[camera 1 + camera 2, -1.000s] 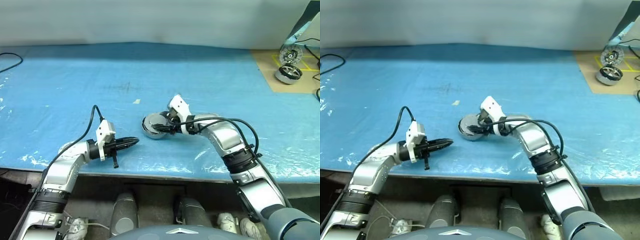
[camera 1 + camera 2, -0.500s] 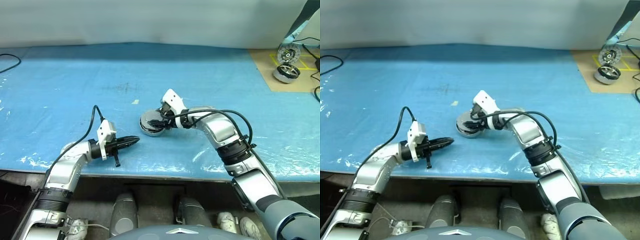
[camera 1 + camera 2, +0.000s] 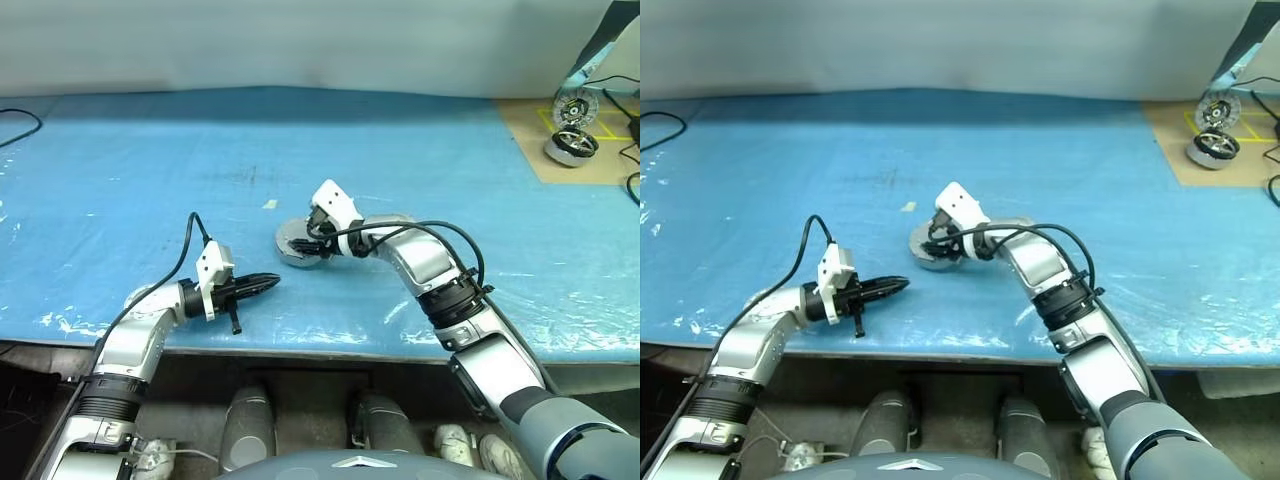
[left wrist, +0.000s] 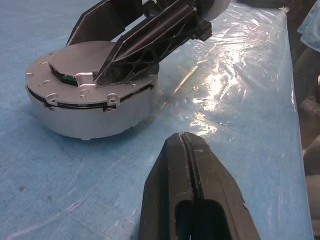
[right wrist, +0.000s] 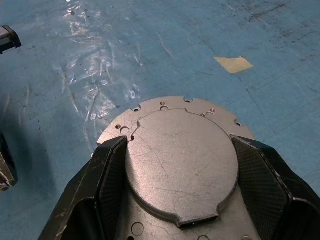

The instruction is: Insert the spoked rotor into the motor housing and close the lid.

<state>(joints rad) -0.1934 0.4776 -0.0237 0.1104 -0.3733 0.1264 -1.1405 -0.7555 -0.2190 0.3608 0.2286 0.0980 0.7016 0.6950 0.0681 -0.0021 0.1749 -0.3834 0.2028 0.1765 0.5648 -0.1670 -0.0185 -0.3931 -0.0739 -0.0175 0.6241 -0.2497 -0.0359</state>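
Note:
The motor housing (image 3: 297, 250) is a round silver can on the blue sheet, and its wall shows close up in the left wrist view (image 4: 90, 117). The lid (image 5: 180, 160) lies flat on top, plain silver side up. My right gripper (image 5: 177, 140) reaches over it from the right, its fingers (image 5: 107, 175) against both sides of the lid's raised round plate. My left gripper (image 3: 270, 282) is shut and empty near the table's front edge, pointing at the housing from a short way off. The spoked rotor is hidden.
A small scrap of tape (image 3: 270, 204) lies just behind the housing. At the back right, a brown board holds another motor (image 3: 566, 148) and a spoked wheel (image 3: 572, 107) with cables. A black cable (image 3: 20, 125) loops at the far left. The table's front edge runs under both arms.
My right gripper has slid a little to the left and away from me, and the housing has moved with it toward the tape scrap. The left gripper has stayed put.

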